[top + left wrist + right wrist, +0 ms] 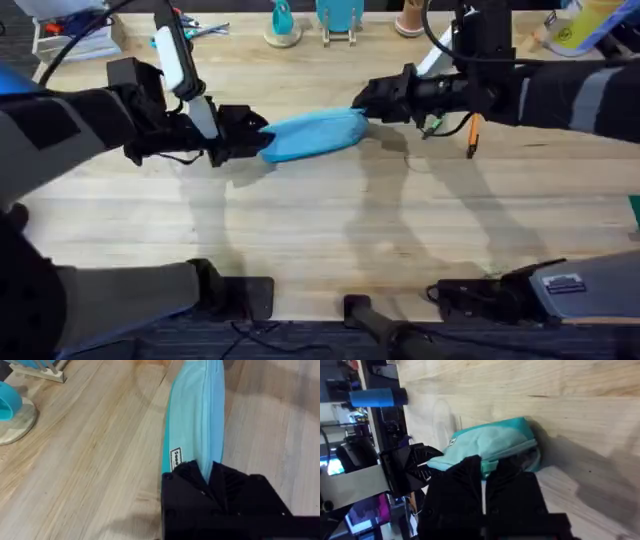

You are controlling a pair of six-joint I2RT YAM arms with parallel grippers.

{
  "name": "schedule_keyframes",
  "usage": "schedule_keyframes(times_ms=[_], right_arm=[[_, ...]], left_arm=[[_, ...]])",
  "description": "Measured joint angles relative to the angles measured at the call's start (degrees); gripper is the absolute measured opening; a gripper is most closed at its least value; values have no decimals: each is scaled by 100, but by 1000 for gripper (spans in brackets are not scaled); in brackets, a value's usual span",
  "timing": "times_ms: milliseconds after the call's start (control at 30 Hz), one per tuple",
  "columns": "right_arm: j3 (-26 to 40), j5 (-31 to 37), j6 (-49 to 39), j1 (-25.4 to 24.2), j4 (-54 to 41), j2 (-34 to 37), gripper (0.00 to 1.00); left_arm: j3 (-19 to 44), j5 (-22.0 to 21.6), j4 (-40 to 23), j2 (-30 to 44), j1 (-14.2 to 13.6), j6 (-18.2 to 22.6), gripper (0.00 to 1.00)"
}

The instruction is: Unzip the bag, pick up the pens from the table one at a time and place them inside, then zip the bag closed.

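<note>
The bag (312, 134) was held lengthwise above the surface (320, 230), mid-span between the two arms, zipper seam running along its top. The left end effector (209, 480) was clenched on the bag's near end, fabric pinched between the black fingers just beside the small label. The right end effector (484, 491) was clamped on the opposite end, about where a zipper pull would sit, though the pull itself was hidden under the fingers. Bag read as soft, light cloth: it sagged and creased, so it would likely bunch or slide unless one end stayed anchored while the other was drawn along the seam. Best purchase judged to be the end seams and the pull tab, not the slack middle. The pens (471, 132) lay just behind the right arm, orange one plain, green partly masked; thin, rigid, apt to roll.
</note>
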Motion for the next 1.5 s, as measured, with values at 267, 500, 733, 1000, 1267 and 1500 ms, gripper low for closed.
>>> schedule_keyframes(times_ms=[267,500,733,1000,1267,1500], right_arm=[[0,-9,0,0,20,0,29],[0,-65,-2,0,397,25,30],[0,-199,23,-4,705,74,30],[0,-315,48,-22,708,74,31],[0,-326,70,-22,697,-27,32],[0,-382,85,-20,697,-246,31]], left_arm=[[0,0,0,1,0,0,42],[0,-9,2,1,0,0,42],[0,-17,2,-1,17,0,42],[0,-22,2,1,17,0,42],[0,-24,2,1,28,0,42],[0,-24,2,1,26,0,42]])
